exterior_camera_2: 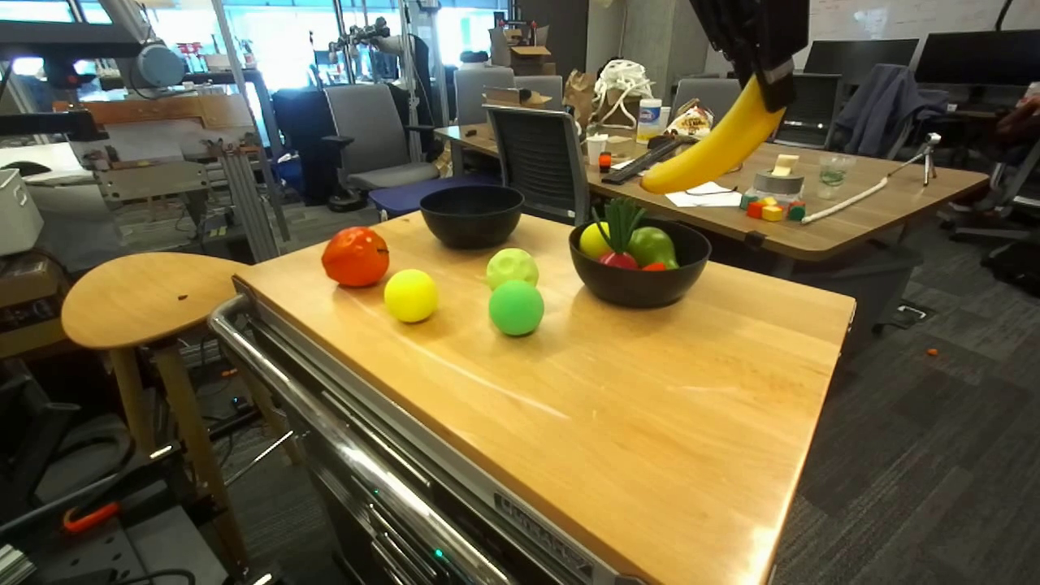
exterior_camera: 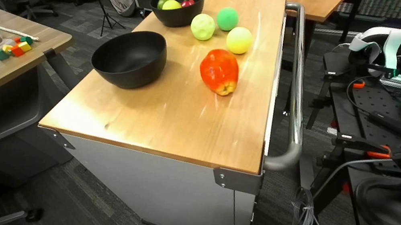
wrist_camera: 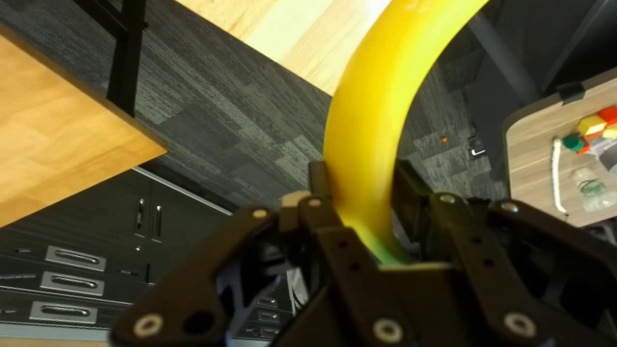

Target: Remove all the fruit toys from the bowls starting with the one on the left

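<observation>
Fingers (wrist_camera: 409,187) grip toy banana (exterior_camera_2: 719,148) by one end, long axis slanting down away from them, free tip higher than the worktop (exterior_camera_2: 691,382), so lowering likely lands tip-first.

At the top, the edge of the wrist view cut the banana (wrist_camera: 368,123); below, the gripper (wrist_camera: 362,180) looked blurred. In an exterior view, a red piece (exterior_camera_2: 655,266) was partly hidden in the right bowl (exterior_camera_2: 638,290); farther right, an orange speck (exterior_camera_2: 932,352) was too small to recognise.
</observation>
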### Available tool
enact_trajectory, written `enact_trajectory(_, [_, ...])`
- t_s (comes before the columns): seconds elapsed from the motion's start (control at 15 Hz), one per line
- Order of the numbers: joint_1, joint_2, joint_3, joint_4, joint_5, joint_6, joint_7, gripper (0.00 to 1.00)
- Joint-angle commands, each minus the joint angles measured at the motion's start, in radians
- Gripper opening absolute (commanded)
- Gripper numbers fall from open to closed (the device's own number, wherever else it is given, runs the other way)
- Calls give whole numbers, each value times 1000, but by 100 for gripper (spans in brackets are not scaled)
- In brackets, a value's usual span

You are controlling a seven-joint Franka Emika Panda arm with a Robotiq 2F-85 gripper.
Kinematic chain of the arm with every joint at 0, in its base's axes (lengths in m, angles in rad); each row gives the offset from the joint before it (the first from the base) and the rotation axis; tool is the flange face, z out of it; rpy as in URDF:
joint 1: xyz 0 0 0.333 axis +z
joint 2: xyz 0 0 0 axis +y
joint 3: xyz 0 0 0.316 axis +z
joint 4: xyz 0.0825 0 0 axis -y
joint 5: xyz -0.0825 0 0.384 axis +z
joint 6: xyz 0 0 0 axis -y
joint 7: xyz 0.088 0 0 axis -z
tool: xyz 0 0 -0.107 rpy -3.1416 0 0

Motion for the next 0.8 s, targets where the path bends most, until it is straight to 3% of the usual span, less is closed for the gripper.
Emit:
enact_trajectory(0.0, [-70, -114, -9, -185, -40, 105, 1, 11])
enact_trajectory(0.4, [-187, -141, -26, -348, -26, 193, -45, 11])
enact_trajectory(0.73, [-193, -111, -11, -365, 55, 144, -104, 11])
